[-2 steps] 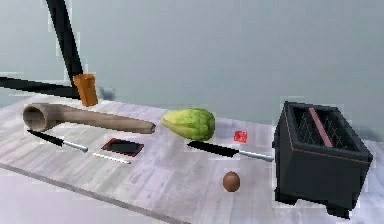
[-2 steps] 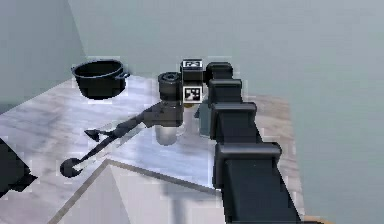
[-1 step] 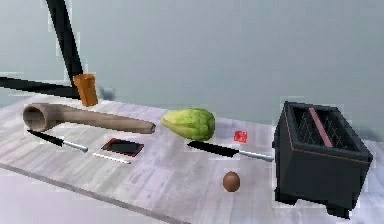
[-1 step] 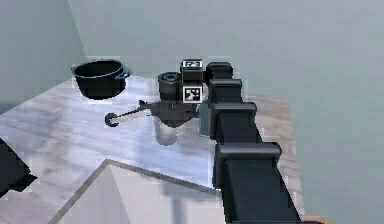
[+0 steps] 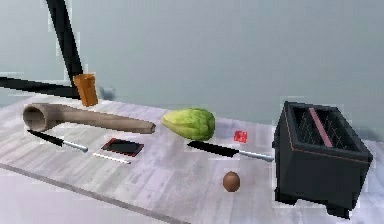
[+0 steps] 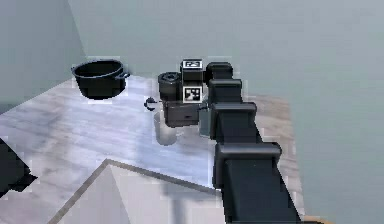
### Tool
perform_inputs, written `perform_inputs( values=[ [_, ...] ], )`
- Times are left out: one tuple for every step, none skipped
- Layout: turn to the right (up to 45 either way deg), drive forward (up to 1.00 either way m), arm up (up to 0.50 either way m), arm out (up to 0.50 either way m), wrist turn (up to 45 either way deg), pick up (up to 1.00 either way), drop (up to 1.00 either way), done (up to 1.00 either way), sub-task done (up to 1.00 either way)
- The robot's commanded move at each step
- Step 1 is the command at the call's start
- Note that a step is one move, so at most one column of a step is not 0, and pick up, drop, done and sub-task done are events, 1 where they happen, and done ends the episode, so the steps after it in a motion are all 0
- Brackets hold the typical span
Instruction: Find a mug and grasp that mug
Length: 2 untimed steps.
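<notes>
In the arm side view my arm (image 6: 240, 150) reaches out over a pale marbled counter (image 6: 80, 130). At its far end sit the two white marker squares (image 6: 191, 80), with the gripper (image 6: 152, 102) and its dark body just left of them. A pale grey cup-shaped thing (image 6: 168, 130), possibly a mug, stands on the counter right below the gripper's body. I cannot tell whether the gripper touches it or holds anything.
A black pot (image 6: 100, 78) stands at the counter's far left. The forward view has a counter (image 5: 160, 180) with a brown pipe-like tube (image 5: 85, 117), a green squash (image 5: 189, 123), knives (image 5: 62, 141), a black toaster (image 5: 320, 150), a small brown egg-like ball (image 5: 231, 181) and an orange-brown block (image 5: 86, 88).
</notes>
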Motion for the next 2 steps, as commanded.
perform_inputs(
  values=[
    [0.0, 0.0, -0.16, 0.0, 0.0, 0.0, 0.0, 0.0, 0.0],
    [0.0, 0.0, 0.0, 0.0, 0.0, 1.0, 0.0, 0.0, 0.0]
  ],
)
